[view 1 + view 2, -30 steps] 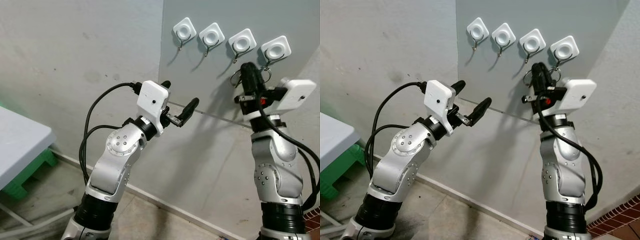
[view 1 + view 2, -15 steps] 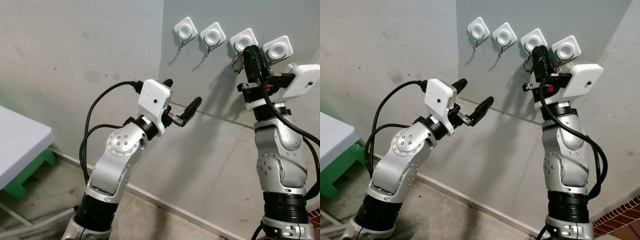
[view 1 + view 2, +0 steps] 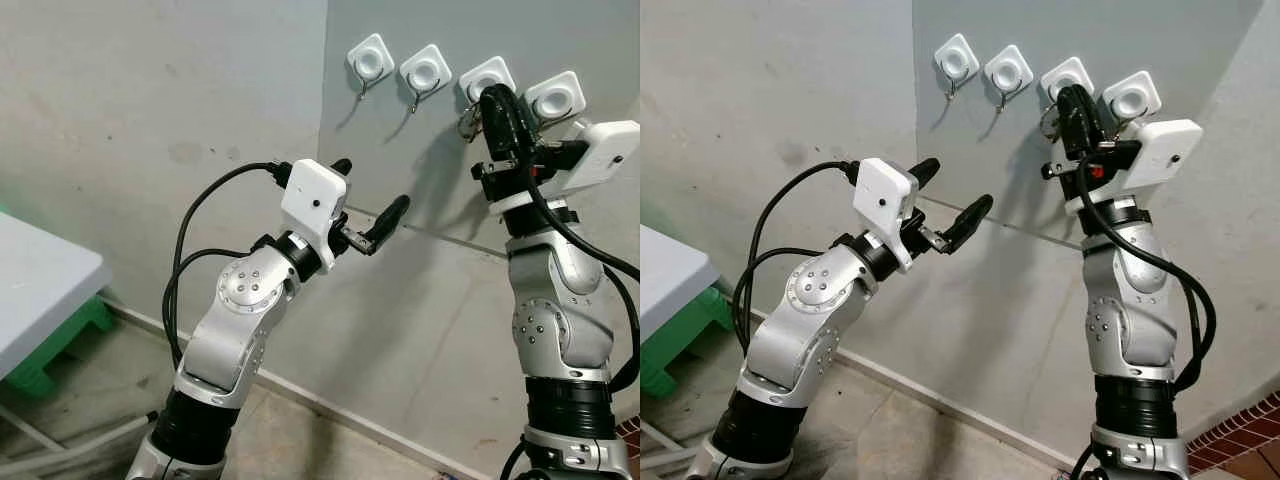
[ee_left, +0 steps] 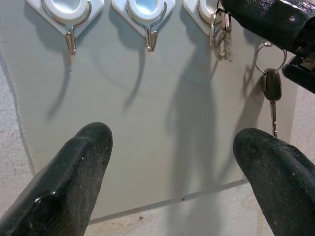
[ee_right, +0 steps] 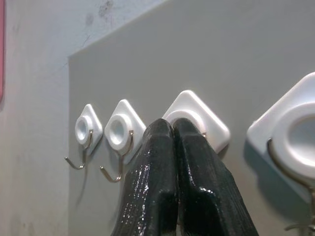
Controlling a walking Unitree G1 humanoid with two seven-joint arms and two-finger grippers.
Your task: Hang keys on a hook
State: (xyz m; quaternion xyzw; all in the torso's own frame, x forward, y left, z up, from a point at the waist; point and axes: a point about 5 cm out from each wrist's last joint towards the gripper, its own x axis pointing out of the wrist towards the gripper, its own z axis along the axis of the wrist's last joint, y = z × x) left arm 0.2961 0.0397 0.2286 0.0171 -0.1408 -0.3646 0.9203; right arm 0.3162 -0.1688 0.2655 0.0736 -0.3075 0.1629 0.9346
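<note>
Right gripper point(image 3: 490, 100) raised to the grey wall panel point(image 3: 560, 200), fingers pressed together, tips right at the third hook pad point(image 3: 487, 78) counting from the panel's left edge. The wrist camera shows the two black fingertips point(image 5: 172, 130) closed flat against each other with that white diamond pad just behind them. Key ring with keys point(image 4: 220, 30) sits at the gripper's tips against the third hook; the ring looks pinched between the fingers, whether it is already over the hook wire cannot be told. In the head view the ring point(image 3: 468, 118) pokes out on the left side of the fingers, just below the third pad.

Next to it, the fourth hook point(image 3: 553, 98) carries another ring with a black-headed key point(image 4: 271, 91) hanging straight down, just beside the right gripper's body. First hook point(image 3: 369, 62) and second hook point(image 3: 424, 70) are to the left of the third, each with a bare metal wire.

Left gripper point(image 3: 365, 205) held up lower, well left of and below the third hook, fingers spread wide, holding nothing, pointing at the panel. Its wrist camera looks between the two fingertips point(image 4: 74, 162) at the row of hooks.

Far below and left of the panel: white table edge point(image 3: 40, 290), green stool point(image 3: 55, 345) under it.
</note>
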